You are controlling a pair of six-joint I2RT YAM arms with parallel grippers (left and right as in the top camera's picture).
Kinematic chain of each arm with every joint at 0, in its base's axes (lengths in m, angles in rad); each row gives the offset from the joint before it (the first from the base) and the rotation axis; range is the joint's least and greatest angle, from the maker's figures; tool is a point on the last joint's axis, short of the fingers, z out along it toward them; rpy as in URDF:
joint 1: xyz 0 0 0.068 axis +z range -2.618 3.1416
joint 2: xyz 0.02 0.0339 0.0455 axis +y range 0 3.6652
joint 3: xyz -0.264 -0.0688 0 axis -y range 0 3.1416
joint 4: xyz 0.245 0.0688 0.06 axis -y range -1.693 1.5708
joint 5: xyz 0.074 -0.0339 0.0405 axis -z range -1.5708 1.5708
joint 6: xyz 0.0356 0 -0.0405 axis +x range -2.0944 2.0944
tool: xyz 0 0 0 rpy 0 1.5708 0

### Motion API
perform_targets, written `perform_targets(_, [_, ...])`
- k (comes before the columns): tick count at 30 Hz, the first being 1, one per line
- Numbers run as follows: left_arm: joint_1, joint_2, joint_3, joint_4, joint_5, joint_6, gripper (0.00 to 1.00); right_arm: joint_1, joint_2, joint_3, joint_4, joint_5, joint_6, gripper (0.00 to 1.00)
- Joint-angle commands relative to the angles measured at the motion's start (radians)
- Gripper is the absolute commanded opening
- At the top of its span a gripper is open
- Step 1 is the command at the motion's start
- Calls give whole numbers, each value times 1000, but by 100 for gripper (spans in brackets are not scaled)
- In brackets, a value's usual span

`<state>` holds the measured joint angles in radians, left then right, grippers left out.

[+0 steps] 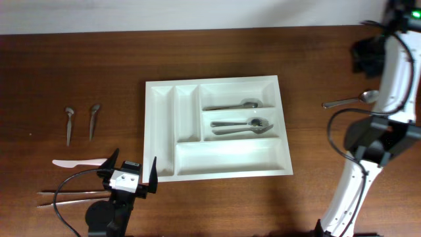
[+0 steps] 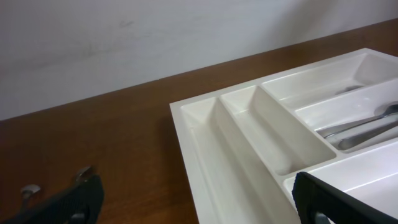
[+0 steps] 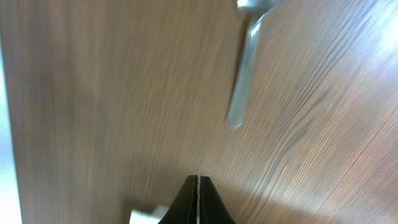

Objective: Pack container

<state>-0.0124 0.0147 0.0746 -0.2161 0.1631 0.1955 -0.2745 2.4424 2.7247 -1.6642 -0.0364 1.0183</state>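
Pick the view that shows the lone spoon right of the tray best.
Overhead: the spoon shows whole, end to end. The right wrist view shows only its handle, blurred, with the bowl cropped. The left wrist view misses it.

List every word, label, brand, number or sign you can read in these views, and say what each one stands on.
No readable text in any view.
The container: plain white, no brand or label showing.
The cutlery in it and the loose spoon: any stamp is too small to read.
The left gripper: its white body shows no marking.
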Motion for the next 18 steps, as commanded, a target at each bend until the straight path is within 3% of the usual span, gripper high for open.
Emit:
perform_targets(1, [4, -8, -7, 4, -7, 16, 99, 92, -5, 35, -16, -39, 38, 4])
perform_targets(5, [4, -8, -7, 3, -7, 16, 99, 163, -5, 35, 3, -13, 92, 4])
perform_targets(7, [4, -8, -7, 4, -7, 16, 99, 168, -5, 35, 3, 8, 135, 11])
perform_targets(9, [4, -8, -7, 4, -7, 16, 99, 151, -5, 35, 8, 26, 162, 58])
perform_targets(11, [4, -8, -7, 4, -7, 16, 99, 123, -3, 26, 24, 58, 164, 78])
perform_targets(15, [4, -8, -7, 3, -7, 16, 99, 55, 8, 20, 73, 160, 2, 97])
perform_targets(18, [4, -8, -7, 4, -7, 16, 99, -3, 28, 14, 81, 179, -101, 99])
